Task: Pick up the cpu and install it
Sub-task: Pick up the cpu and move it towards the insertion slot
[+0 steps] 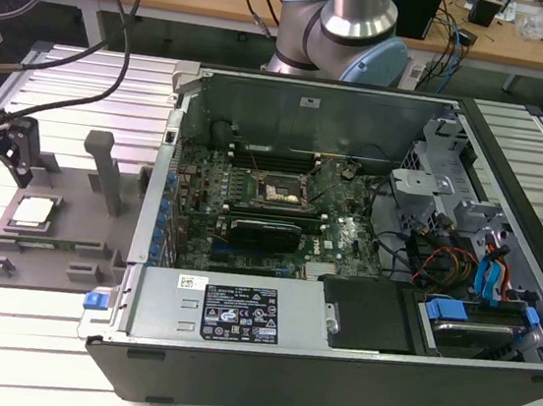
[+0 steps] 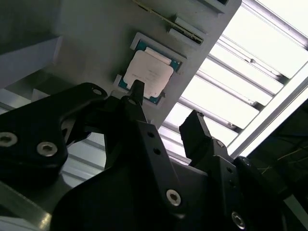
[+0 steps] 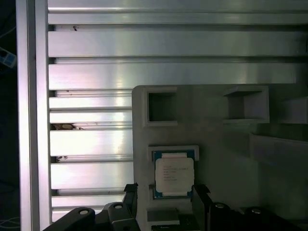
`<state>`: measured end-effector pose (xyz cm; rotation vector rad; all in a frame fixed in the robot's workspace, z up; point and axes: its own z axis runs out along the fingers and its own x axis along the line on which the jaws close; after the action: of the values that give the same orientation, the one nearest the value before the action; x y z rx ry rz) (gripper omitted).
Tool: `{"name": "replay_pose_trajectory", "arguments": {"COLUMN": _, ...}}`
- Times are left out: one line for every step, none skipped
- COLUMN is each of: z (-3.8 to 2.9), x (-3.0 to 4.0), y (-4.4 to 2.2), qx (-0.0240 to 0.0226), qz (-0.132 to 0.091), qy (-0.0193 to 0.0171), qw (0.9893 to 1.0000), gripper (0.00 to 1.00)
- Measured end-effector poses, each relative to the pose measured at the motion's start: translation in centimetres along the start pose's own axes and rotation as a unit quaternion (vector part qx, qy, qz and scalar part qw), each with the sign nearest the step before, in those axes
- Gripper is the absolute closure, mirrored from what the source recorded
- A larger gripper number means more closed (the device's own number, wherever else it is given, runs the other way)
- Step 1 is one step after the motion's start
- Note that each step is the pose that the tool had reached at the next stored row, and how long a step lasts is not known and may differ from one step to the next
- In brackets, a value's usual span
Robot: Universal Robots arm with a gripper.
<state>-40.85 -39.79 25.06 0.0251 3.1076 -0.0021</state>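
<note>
Cpu (image 3: 174,175): seated in tray (image 3: 216,130) nest on bench (image 3: 91,67), likely to fix its pose for pickup; jaws wide above it, empty.

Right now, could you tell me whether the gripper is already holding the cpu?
No: in the first wrist view the cpu lies flat in the grey holder, and the fingers stand open.

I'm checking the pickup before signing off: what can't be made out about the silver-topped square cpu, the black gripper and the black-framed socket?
- Exact height of the black gripper above the silver-topped square cpu: no view looks level across the gap.
- The cpu's underside: hidden by the grey tray pocket holding it.
- The pins of the black-framed socket: too small in the exterior view.
</note>
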Motion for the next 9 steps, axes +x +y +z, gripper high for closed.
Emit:
{"name": "replay_pose_trajectory", "arguments": {"z": 0.09, "x": 0.00, "y": 0.00, "qx": 0.0000, "qz": 0.000, "qy": 0.0000, "qw": 1.0000, "gripper": 0.43}}
{"name": "replay_pose_trajectory", "arguments": {"z": 0.17, "x": 0.01, "y": 0.00, "qx": 0.0000, "qz": 0.000, "qy": 0.0000, "qw": 1.0000, "gripper": 0.43}}
{"name": "replay_pose_trajectory", "arguments": {"z": 0.25, "x": 0.01, "y": 0.00, "qx": 0.0000, "qz": 0.000, "qy": 0.0000, "qw": 1.0000, "gripper": 0.43}}
{"name": "replay_pose_trajectory", "arguments": {"z": 0.34, "x": 0.01, "y": 0.00, "qx": 0.0000, "qz": 0.000, "qy": 0.0000, "qw": 1.0000, "gripper": 0.43}}
{"name": "replay_pose_trajectory", "arguments": {"z": 0.42, "x": 0.01, "y": 0.00, "qx": 0.0000, "qz": 0.000, "qy": 0.0000, "qw": 1.0000, "gripper": 0.43}}
{"name": "replay_pose_trajectory", "arguments": {"z": 0.51, "x": 0.02, "y": 0.00, "qx": 0.0000, "qz": 0.000, "qy": 0.0000, "qw": 1.0000, "gripper": 0.43}}
{"name": "replay_pose_trajectory", "arguments": {"z": 0.56, "x": 0.02, "y": 0.00, "qx": 0.0000, "qz": 0.000, "qy": 0.0000, "qw": 1.0000, "gripper": 0.43}}
{"name": "replay_pose_trajectory", "arguments": {"z": 0.64, "x": 0.02, "y": 0.00, "qx": 0.0000, "qz": 0.000, "qy": 0.0000, "qw": 1.0000, "gripper": 0.43}}
{"name": "replay_pose_trajectory", "arguments": {"z": 0.72, "x": 0.02, "y": 0.00, "qx": 0.0000, "qz": 0.000, "qy": 0.0000, "qw": 1.0000, "gripper": 0.43}}
